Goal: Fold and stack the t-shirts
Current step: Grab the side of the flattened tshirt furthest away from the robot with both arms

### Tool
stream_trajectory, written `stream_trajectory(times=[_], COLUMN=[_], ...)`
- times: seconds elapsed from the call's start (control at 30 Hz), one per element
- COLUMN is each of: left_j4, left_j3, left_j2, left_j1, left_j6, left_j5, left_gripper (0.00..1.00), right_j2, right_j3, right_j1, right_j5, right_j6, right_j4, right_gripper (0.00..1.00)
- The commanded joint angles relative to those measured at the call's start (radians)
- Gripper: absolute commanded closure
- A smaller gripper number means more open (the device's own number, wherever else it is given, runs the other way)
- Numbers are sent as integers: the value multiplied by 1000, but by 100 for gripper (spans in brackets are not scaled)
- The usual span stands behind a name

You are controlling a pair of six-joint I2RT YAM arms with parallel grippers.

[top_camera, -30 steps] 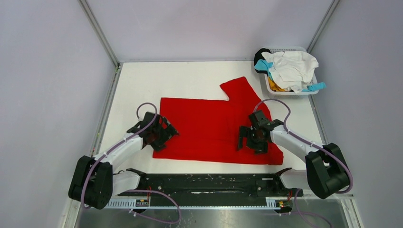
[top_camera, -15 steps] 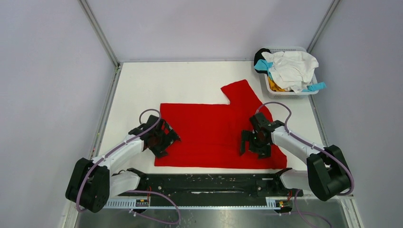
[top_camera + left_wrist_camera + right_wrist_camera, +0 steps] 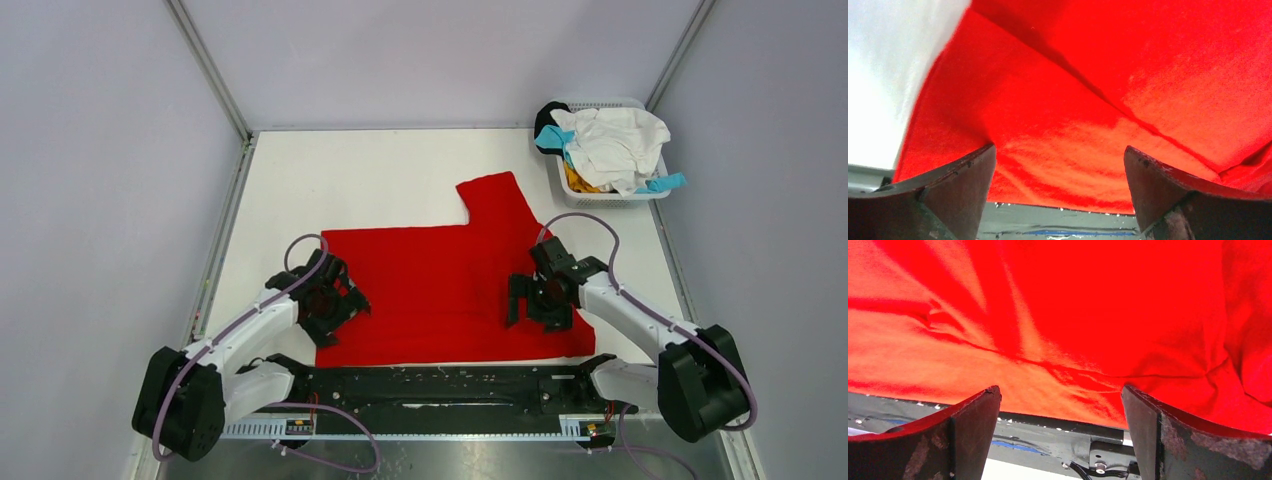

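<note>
The large red t-shirt (image 3: 440, 285) lies flat on the white table, one sleeve (image 3: 495, 200) pointing to the far side and its near hem at the black rail. My left gripper (image 3: 325, 300) is open over the shirt's left edge. My right gripper (image 3: 540, 295) is open over its right part. In the left wrist view the open gripper (image 3: 1059, 146) has red cloth (image 3: 1088, 100) between its fingers. The right wrist view shows the same: open gripper (image 3: 1060, 387), red cloth (image 3: 1073, 315). White, teal, orange and black shirts (image 3: 612, 140) are heaped in the basket.
The white lattice basket (image 3: 600, 195) stands at the far right corner. The black rail (image 3: 450, 380) runs along the near edge, and the shirt's hem reaches it. Grey walls enclose the table on three sides. Bare white table (image 3: 350, 180) lies beyond the shirt.
The red shirt has slid toward the near edge and a little left. Both grippers have moved nearer with it and stayed open.
</note>
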Motion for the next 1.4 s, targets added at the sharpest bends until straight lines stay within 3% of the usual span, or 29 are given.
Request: stream_trajectory(times=[0.0, 0.2, 0.5, 0.63, 0.77, 0.97, 1.17, 1.37], left_j4=[-96, -111, 90, 78, 31, 15, 17, 22], left_j3=[124, 379, 600, 762, 889, 930, 886, 824], left_j2=[-25, 80, 458, 658, 844, 949, 930, 901], left_j1=[-2, 38, 318, 370, 384, 384, 383, 371], left_j6=[19, 138, 340, 380, 384, 366, 362, 362], left_j5=[-120, -278, -250, -256, -225, -203, -190, -212], left_gripper=[1, 1, 3, 9, 21, 34, 53, 62], right_j2=[-89, -167, -139, -104, -83, -54, -18, 28], right_j3=[81, 152, 162, 171, 175, 184, 197, 249], right_j1=[4, 3, 4, 2, 4, 3, 3, 3], right_j5=[-20, 71, 19, 18, 32, 44, 54, 113], right_j6=[-33, -29, -79, -90, -97, -104, -110, -115], right_j4=[-22, 12, 123, 128, 131, 133, 135, 152], right_gripper=[1, 2, 2, 2, 1, 2, 1, 2])
